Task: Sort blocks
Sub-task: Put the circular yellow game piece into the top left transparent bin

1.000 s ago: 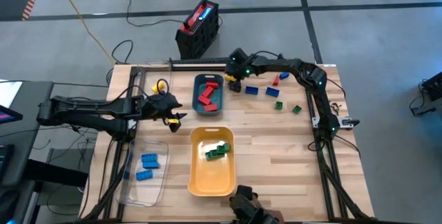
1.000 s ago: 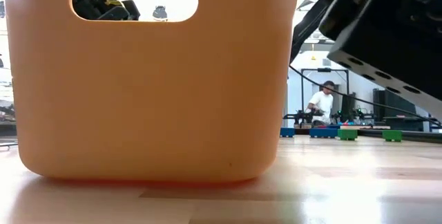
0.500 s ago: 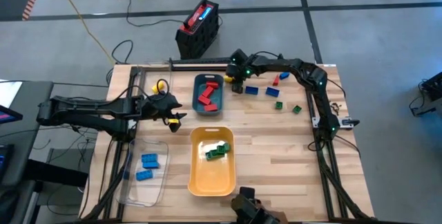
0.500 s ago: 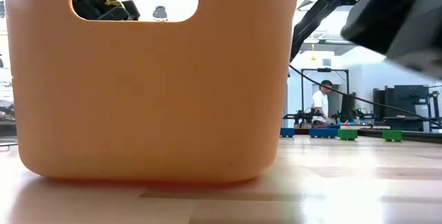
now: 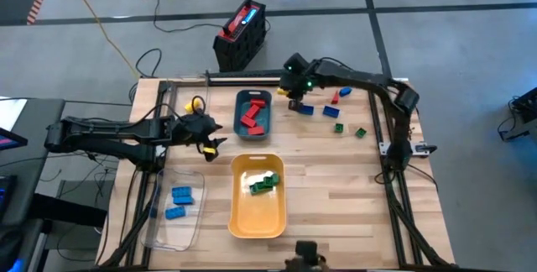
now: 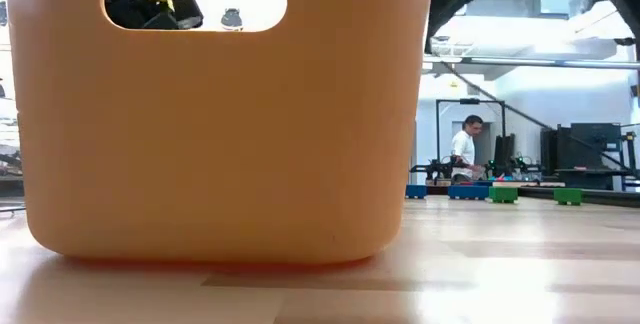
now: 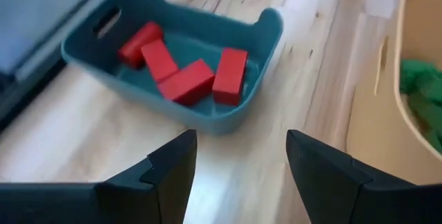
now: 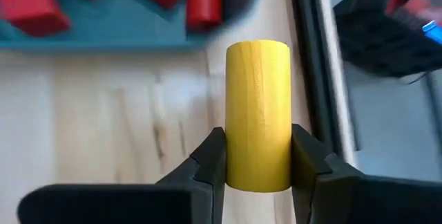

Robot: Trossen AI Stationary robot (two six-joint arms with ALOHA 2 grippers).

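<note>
yellow tray (image 5: 257, 213): at 6 o'clock on the table, nearest the front edge; green blocks (image 5: 263, 183) lie at its far end. in the low view its wall (image 6: 220, 144) fills most of the picture.
clear tray (image 5: 174, 213): at 8 o'clock, beside the yellow tray; three blue blocks (image 5: 179, 201) inside.
left gripper (image 5: 215, 142): at 9 o'clock, between the clear tray and the teal tray. jaws parted, nothing between them; its fingers (image 7: 169, 172) show wide apart in the left wrist view.
teal tray (image 5: 240, 100): at 12 o'clock of the yellow tray; red blocks (image 5: 252, 114) lie inside, four of them clear in the left wrist view (image 7: 181, 68).
right gripper (image 5: 294, 100): at 1 o'clock, just beside the teal tray's far right corner. jaws clamped on the yellow block (image 8: 258, 134), which stands upright between the fingers (image 8: 211, 162).
loose blocks: at 2 o'clock, right of the right gripper; blue (image 5: 306, 110), blue (image 5: 331, 112), red (image 5: 344, 93), green (image 5: 337, 127), green (image 5: 360, 133), all on the bare table.
red-and-black box (image 5: 241, 33): on the floor beyond the table, at 12 o'clock.
person (image 6: 463, 147): far back in the room, low view.
</note>
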